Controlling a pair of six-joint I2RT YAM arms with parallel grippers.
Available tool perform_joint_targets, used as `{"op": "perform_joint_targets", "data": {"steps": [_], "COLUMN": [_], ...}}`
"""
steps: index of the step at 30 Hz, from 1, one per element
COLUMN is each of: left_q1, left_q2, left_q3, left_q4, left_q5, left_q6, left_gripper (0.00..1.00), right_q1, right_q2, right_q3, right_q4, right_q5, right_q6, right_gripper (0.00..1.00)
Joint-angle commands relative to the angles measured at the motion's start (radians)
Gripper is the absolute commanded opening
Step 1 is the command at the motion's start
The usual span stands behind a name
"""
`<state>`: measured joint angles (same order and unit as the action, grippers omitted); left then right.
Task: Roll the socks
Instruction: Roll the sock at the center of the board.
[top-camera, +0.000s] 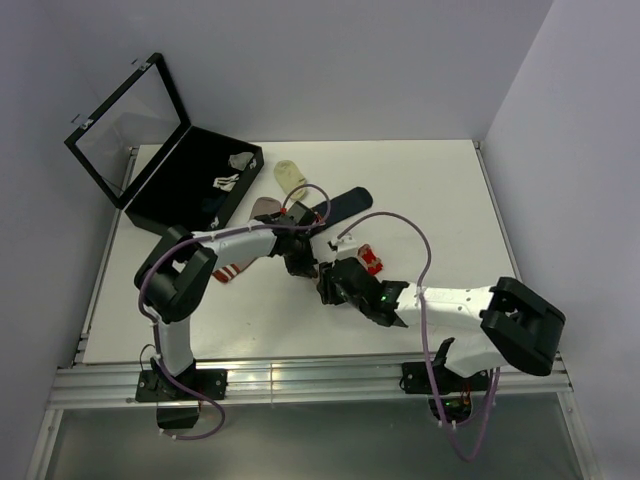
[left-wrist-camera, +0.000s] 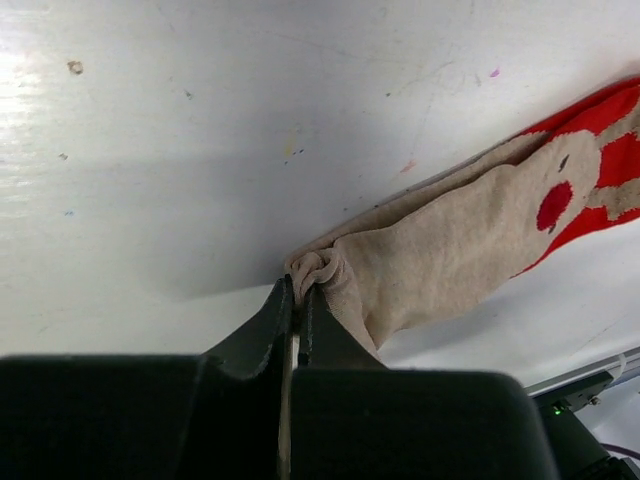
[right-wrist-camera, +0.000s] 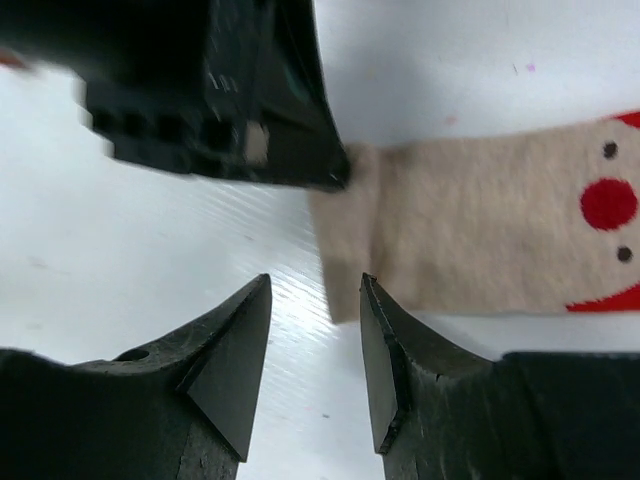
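**Left gripper**: fingers were closed tight, with a bunched fold of the beige sock's pale end pinched between the tips. The rest of that sock lay flat on the white table, its red-patterned part stretching away from the grip.

**Right gripper**: fingers stood partly open and held nothing. The sock's pale end lay on the table just beyond the tips, with one corner reaching toward the gap.

**Overhead view:** both grippers met near the table's centre, and the beige sock lay by them, slightly to the right. The navy sock lay just behind them. The pink sock, with its striped cuff, lay partly beneath the left forearm. A pale-yellow sock rested beside an open black case at the rear left.
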<state>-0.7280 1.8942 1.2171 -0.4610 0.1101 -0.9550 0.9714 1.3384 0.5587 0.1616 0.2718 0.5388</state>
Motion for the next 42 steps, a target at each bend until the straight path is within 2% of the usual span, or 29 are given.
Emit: {"op": "perform_joint_targets", "data": {"steps": [1, 11, 20, 26, 29, 30, 34, 36, 37, 39, 40, 42], "left_q1": [-0.007, -0.005, 0.006, 0.025, 0.041, 0.044, 0.055, 0.056, 0.055, 0.056, 0.058, 0.058], "left_q2": [0.029, 0.057, 0.017, -0.041, -0.075, -0.086, -0.136, -0.153, -0.177, -0.213, -0.252, -0.296], "left_q3": [0.039, 0.091, 0.045, 0.012, -0.022, -0.042, -0.09, -0.109, -0.119, -0.157, -0.171, -0.211], "left_q4": [-0.122, -0.217, -0.245, -0.275, -0.28, -0.275, -0.226, -0.209, -0.197, -0.144, -0.122, -0.065], "left_q5": [-0.038, -0.066, -0.078, -0.092, -0.086, -0.081, -0.067, -0.061, -0.061, -0.055, -0.058, -0.073], "left_q6": [0.015, 0.007, -0.031, -0.054, -0.07, -0.074, -0.117, -0.143, -0.152, -0.186, -0.197, -0.224], "left_gripper": [0.0, 0.0, 0.0, 0.0, 0.0, 0.0, 0.01, 0.06, 0.16, 0.27, 0.35, 0.42], "right_q1": [0.056, 0.147, 0.216, 0.248, 0.248, 0.247, 0.243, 0.236, 0.219, 0.195, 0.179, 0.119], "right_q2": [0.063, 0.195, 0.317, 0.398, 0.398, 0.394, 0.325, 0.288, 0.279, 0.248, 0.237, 0.207], "right_q3": [0.05, 0.142, 0.213, 0.234, 0.207, 0.184, 0.119, 0.089, 0.078, 0.041, 0.026, -0.017], "right_q4": [-0.034, -0.023, -0.043, -0.08, -0.08, -0.067, 0.012, 0.047, 0.059, 0.1, 0.119, 0.177], "right_q5": [0.179, 0.264, 0.325, 0.366, 0.371, 0.36, 0.244, 0.158, 0.127, 0.072, -0.006, -0.09], "right_q6": [-0.074, -0.151, -0.191, -0.151, -0.117, -0.111, -0.102, -0.085, -0.079, -0.05, -0.039, -0.013], "right_gripper": [0.48, 0.46, 0.43, 0.3, 0.12, 0.03, 0.0, 0.0, 0.0, 0.0, 0.0, 0.0]}}
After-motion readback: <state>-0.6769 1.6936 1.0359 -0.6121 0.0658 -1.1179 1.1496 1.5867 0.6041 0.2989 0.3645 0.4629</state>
